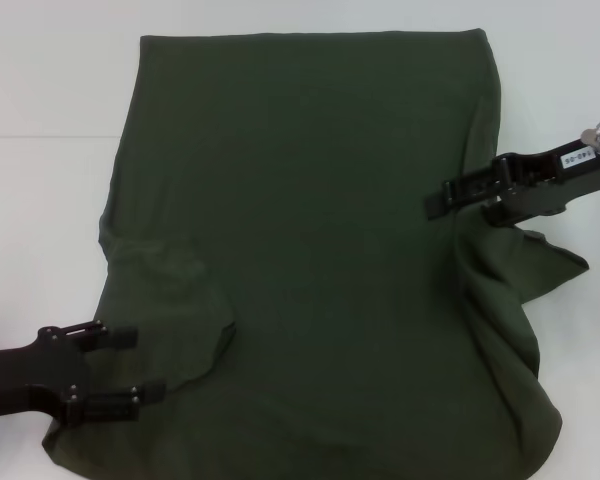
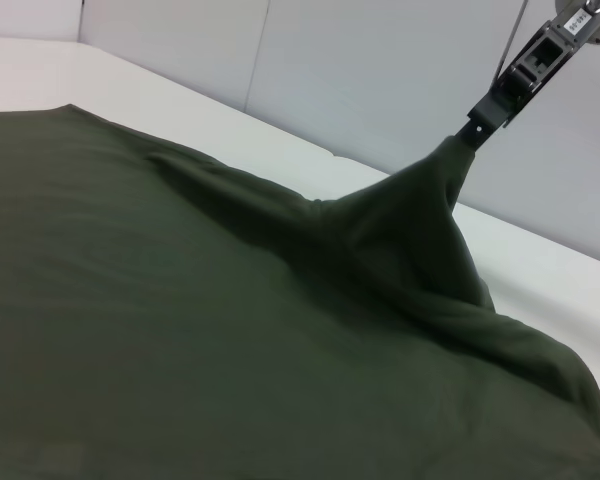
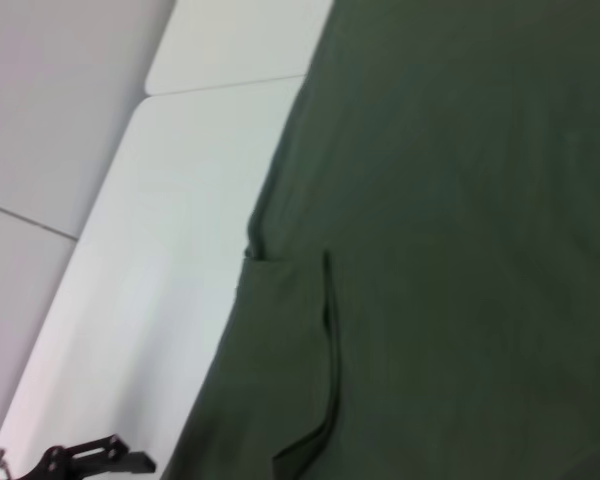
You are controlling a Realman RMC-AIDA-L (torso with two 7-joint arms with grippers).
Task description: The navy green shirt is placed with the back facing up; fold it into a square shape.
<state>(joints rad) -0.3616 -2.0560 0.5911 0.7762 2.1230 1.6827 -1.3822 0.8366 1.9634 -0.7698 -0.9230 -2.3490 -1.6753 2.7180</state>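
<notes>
White table [image 1: 40, 200] under navy green shirt [image 1: 310, 250], spread flat, plain side up, no lettering visible. Left gripper [image 1: 135, 365] fingers spread over folded-in left sleeve. Right gripper [image 1: 442, 198] pinching right edge, cloth lifted into peak. Small unreadable label on right arm.

White table [image 1: 40, 200] — navy green shirt [image 1: 310, 250] spread flat.

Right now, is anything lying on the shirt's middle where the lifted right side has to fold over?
Nothing visible: the dark green soft-fabric shirt is bare there. Right gripper holds its edge raised; left gripper hovers open.
</notes>
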